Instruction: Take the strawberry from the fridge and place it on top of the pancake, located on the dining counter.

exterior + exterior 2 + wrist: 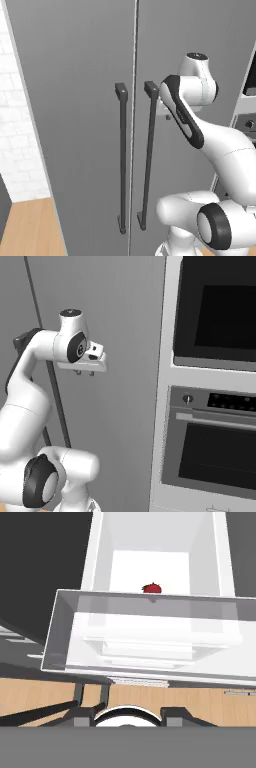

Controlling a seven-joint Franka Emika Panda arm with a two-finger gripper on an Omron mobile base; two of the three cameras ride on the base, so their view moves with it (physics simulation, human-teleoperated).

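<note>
Pincer at fridge doors, strawberry in hand view
Pincer [85,373] hangs off the wrist just beside the fridge [75,75] door face, empty; can't tell if jaws are apart or closed. Both doors look closed w/ dark bar handles [122,160] side by side. Strawberry [152,588] sits on a white shelf [150,567] behind a clear bin [145,637]

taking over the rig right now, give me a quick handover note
Claw: fingers apart, nothing held, up at the fridge front, near the right door handle.
Strawberry: in the hand view, on a white shelf behind a clear bin. In the base views both doors look shut.
Done: nothing picked up yet.
Left: get to the strawberry, grip it, carry it to the pancake on the dining counter.
</note>
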